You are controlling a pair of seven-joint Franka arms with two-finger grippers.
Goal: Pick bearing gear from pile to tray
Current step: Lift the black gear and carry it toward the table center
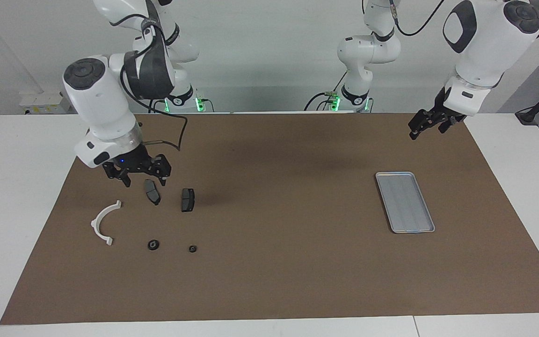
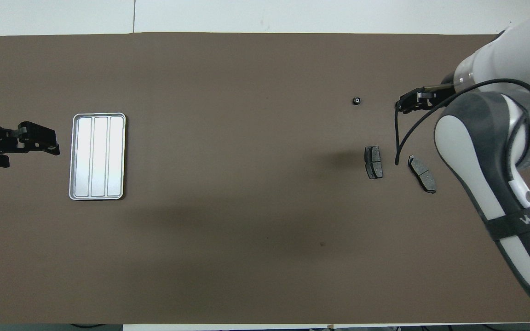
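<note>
**Right gripper high over the pile, tray bare at the other end**

While the left arm waits raised above the table corner at its own end, nearest the robots, its gripper (image 1: 431, 122) hangs in the air with nothing in it; its fingers are spread wide. The right gripper (image 1: 139, 174) hangs high over the pile at the right arm's end of the brown mat (image 1: 269, 281), fingers spread wide and holding nothing, well clear of one dark brake-pad piece (image 1: 152, 192). A second brake-pad piece (image 1: 187, 200) lies just beside the first, toward the table's middle. The white half-ring bracket (image 1: 103, 223) lies nearer the table's end edge. Farther from the robots sit two small black rings, the larger ring (image 1: 153, 244) and the smaller ring (image 1: 193, 248), apart from each other. The tray (image 1: 405, 202) lies toward the left arm's end, well apart from the pile, with no part in it.
</note>
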